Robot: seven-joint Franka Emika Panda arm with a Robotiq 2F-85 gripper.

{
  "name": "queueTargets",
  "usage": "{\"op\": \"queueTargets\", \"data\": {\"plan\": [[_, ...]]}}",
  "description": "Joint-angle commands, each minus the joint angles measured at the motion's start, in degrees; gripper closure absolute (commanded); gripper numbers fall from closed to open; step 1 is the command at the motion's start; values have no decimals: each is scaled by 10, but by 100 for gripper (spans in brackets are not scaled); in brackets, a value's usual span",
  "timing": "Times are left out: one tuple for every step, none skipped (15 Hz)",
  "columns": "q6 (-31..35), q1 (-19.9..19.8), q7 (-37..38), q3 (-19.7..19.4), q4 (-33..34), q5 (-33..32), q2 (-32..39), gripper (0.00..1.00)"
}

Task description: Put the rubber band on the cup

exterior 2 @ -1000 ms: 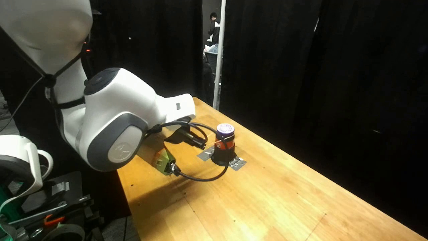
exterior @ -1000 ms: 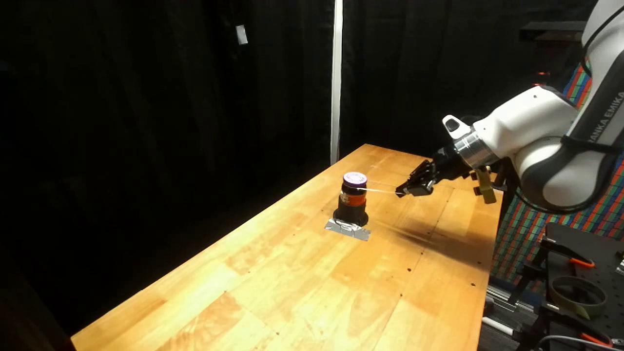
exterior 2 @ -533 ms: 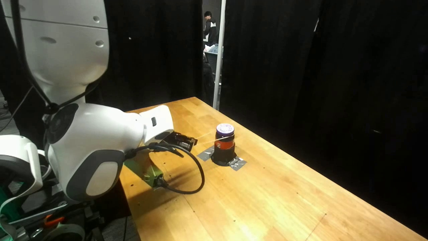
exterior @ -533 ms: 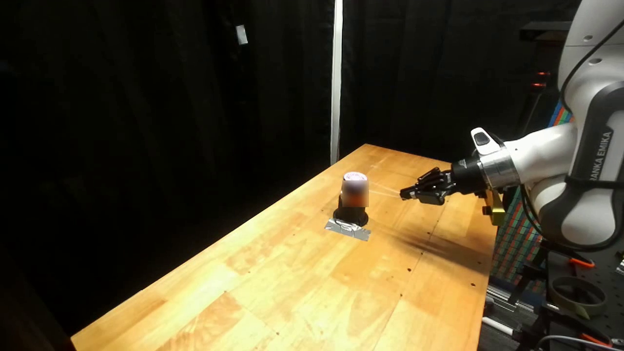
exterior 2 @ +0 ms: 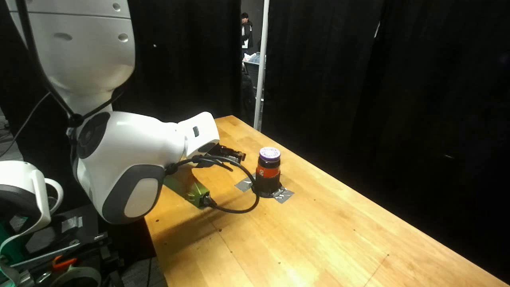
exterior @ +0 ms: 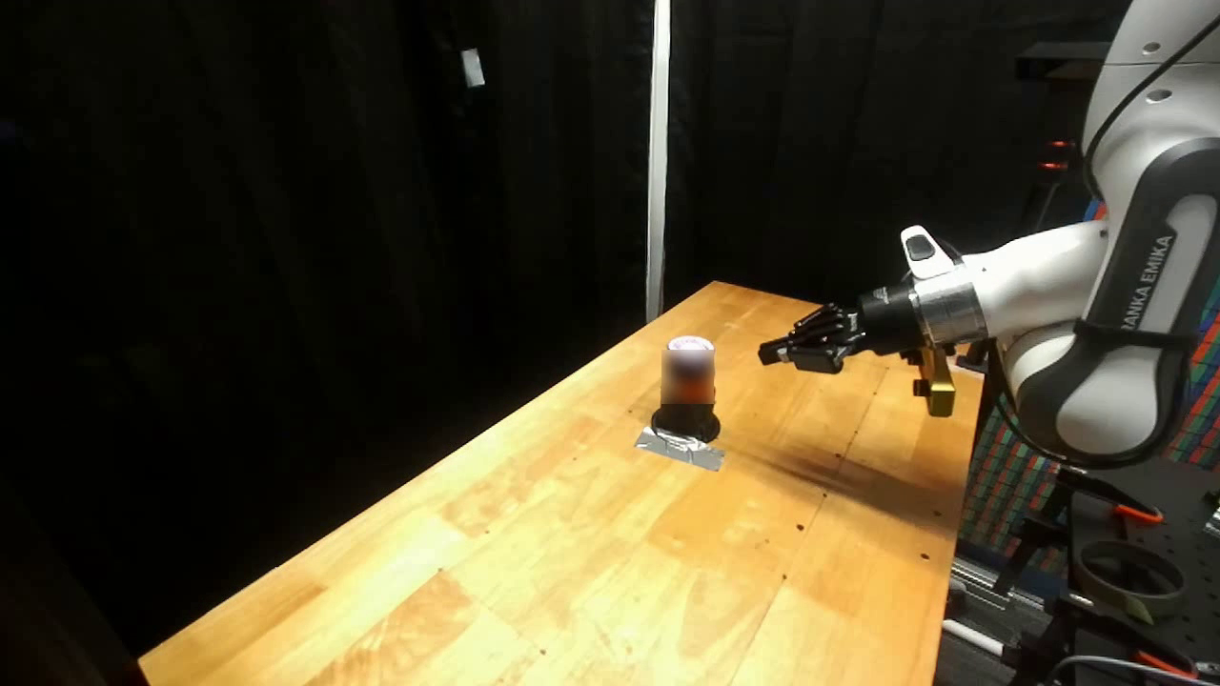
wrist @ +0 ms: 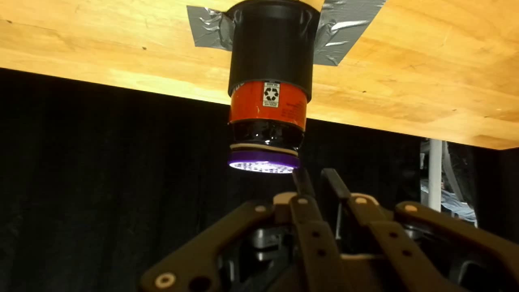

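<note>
The cup (exterior 2: 267, 172) stands upright on the table, dark with an orange-red band and a purple lid; it also shows in an exterior view (exterior: 686, 419), partly blurred there, and in the wrist view (wrist: 269, 101), upside down. The tan rubber band (wrist: 263, 147) lies around the cup just below the lid, slack and free of the gripper. My gripper (wrist: 314, 172) has its fingertips a little apart, with nothing seen between them. In both exterior views the gripper (exterior: 765, 353) (exterior 2: 244, 156) is beside the cup at about lid height, with a gap between them.
Grey tape (wrist: 344, 30) holds the cup's base to the wooden table (exterior: 572, 572). A black cable (exterior 2: 255, 191) loops from the wrist camera near the cup in an exterior view. Black curtains and a white pole (exterior 2: 261, 71) stand behind the table.
Earlier the rubber band was stretched between the cup and my gripper, which pulled farther back. Now the band is let go and sits around the cup. The gripper has risen and moved slightly toward the cup.
</note>
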Motion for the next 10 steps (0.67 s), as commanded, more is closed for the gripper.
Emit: {"op": "queueTargets", "data": {"plan": [[17, -3, -9, 13, -32, 43, -15, 85], [13, -1, -15, 11, -57, 57, -14, 87], [-85, 7, -24, 7, -81, 72, -71, 87], [-139, 16, -29, 8, -46, 98, -63, 88], [-179, 32, -47, 7, -42, 137, -68, 88], [-229, 56, -67, 4, -42, 189, -86, 87], [-277, 79, -92, -4, -38, 238, -99, 87], [-326, 104, -125, -19, -34, 285, -114, 87], [-376, 158, -156, -63, -69, 335, -168, 87], [-423, 207, -199, -111, -60, 386, -179, 87]]}}
